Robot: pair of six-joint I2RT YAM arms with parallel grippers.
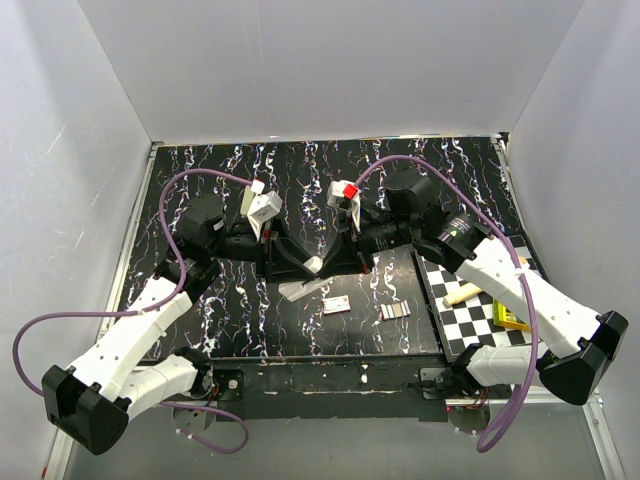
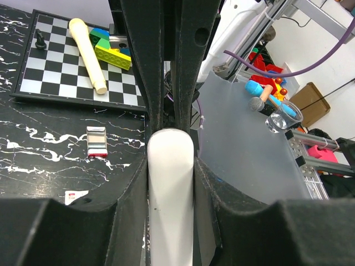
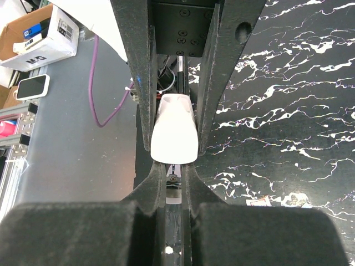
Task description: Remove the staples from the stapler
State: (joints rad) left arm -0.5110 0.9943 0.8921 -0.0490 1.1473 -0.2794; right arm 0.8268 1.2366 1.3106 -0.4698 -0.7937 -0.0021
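The white stapler [image 1: 305, 277] hangs above the middle of the table between both grippers. My left gripper [image 1: 292, 262] is shut on its white top arm [image 2: 170, 183], with a finger pressed against each side. From the opposite side, my right gripper [image 1: 338, 260] is shut on the thin metal part [image 3: 173, 185] under the white nose [image 3: 175, 133]. A silver strip of staples [image 1: 395, 312] lies on the table in front of them, and also shows in the left wrist view as the strip of staples [image 2: 97, 141]. A small red and white box [image 1: 337, 306] lies beside it.
A chessboard [image 1: 462, 322] sits at the right front, carrying a cream stick [image 1: 461, 294] and yellow and green blocks [image 1: 508, 316]. In the left wrist view the chessboard [image 2: 55, 77] also holds a black pawn [image 2: 40, 39]. White walls enclose the table.
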